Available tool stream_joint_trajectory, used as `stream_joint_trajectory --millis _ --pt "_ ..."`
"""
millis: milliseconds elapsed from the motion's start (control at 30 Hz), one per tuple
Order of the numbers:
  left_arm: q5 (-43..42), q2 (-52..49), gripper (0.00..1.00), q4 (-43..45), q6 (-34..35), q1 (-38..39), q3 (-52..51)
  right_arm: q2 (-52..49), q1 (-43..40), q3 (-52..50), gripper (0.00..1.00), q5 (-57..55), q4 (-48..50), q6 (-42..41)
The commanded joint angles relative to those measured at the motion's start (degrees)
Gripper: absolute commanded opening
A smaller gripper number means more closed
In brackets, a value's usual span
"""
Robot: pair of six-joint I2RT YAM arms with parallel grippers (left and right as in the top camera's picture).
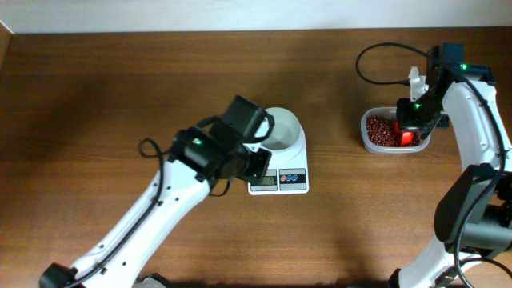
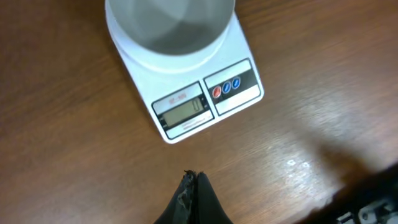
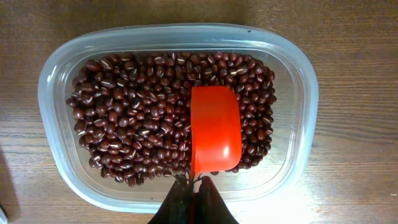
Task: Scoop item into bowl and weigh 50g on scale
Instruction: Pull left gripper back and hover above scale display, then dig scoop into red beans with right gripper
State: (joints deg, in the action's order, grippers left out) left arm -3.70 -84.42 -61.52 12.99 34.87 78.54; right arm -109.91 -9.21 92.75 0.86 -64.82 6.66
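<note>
The red-brown beans lie in a clear rounded-rectangular plastic tub that stands near the right edge of the table, well apart from the scale. They cover most of the tub's floor in a loose, uneven layer. A strip of bare plastic shows along the near wall.

An orange-red scoop rests on the beans, right of the tub's middle, with its rounded bowl pointing toward the far wall. Beans press against both of its long sides, and none show on its orange surface. The right gripper hangs over the tub's right half, its fingers pinched together on the scoop's narrow near end.

The white digital kitchen scale sits at the middle of the table, with its display and its red and blue buttons facing the front edge. The digits are too small to read. A small round white bowl stands on the back of the platform, and its inside shows only plain white.

The left gripper is over the scale's left edge, by the display. Its fingers are closed tight with nothing between them.
</note>
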Motion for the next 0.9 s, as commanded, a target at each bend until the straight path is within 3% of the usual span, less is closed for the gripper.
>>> stream_joint_trajectory --millis 0,300,333,400,533,600,633,667,733,867 --pt "3.63 -4.52 0.0 -0.22 4.2 2.43 -0.66 -0.13 0.15 -0.35 0.05 -0.72 0.13 0.24" --pt "8.72 -2.91 0.0 -3.3 16.31 3.61 -0.66 -0.13 0.15 -0.35 0.05 -0.72 0.11 0.24" --pt "8.7 -2.95 0.05 -3.43 16.28 3.61 -0.66 -0.13 0.15 -0.35 0.05 -0.72 0.11 0.24" --pt "8.68 -2.99 0.27 -3.72 16.28 3.61 -0.66 -0.13 0.15 -0.35 0.05 -0.72 0.09 0.24" --pt "8.48 -2.99 0.47 -3.87 15.63 3.61 -0.66 -0.13 0.15 -0.33 0.06 -0.72 0.07 0.24" --pt "7.52 -2.99 0.68 -3.72 15.65 3.61 -0.66 -0.13 0.15 -0.35 0.06 -0.72 -0.28 0.24" --pt "7.58 -2.99 0.86 -3.74 15.61 3.61 -0.66 -0.13 0.15 -0.35 0.06 -0.7 -0.33 0.24" --pt "7.39 -2.99 0.95 -3.67 13.94 3.61 -0.66 -0.13 0.17 -0.35 0.1 -0.7 -0.31 0.22" --pt "5.09 -2.99 0.98 -3.26 7.54 3.61 -0.66 -0.13 0.17 -0.35 0.1 -0.7 -0.31 0.22" --pt "2.75 -2.99 0.99 -3.28 7.04 3.89 -0.66 -0.13 0.17 -0.35 0.12 -0.7 -0.63 0.22"
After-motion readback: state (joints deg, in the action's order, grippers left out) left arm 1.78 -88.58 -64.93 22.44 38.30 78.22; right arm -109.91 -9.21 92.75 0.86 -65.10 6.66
